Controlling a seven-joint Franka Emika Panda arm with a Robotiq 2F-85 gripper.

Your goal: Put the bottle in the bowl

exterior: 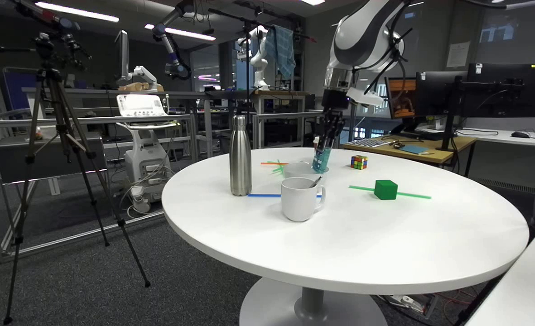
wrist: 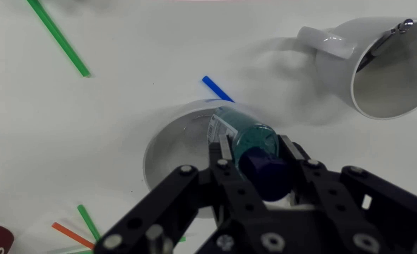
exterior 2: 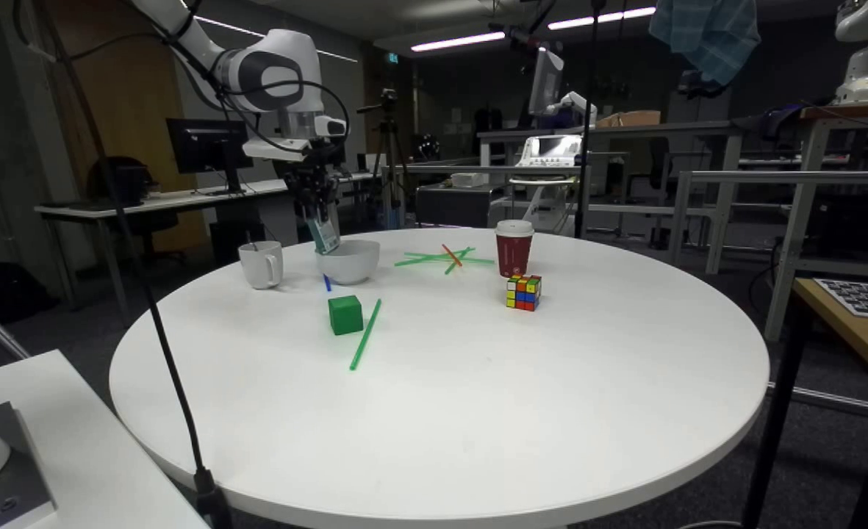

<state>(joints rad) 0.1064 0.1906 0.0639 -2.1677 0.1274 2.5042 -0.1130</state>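
In both exterior views, we look slightly down across the same round white table (exterior: 376,246) from different sides; in the wrist view, we look down at close range past the gripper (wrist: 256,144) into the bowl (wrist: 171,151).

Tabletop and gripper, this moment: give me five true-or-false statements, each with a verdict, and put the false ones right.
1. The gripper is closed on the teal bottle. True.
2. The bottle is perfectly upright. False: it is tilted.
3. A pen leans inside the white mug. True.
4. The white bowl rests on the round table. True.
5. The mug stands inside the bowl. False: the mug stands on the table, apart from the bowl.
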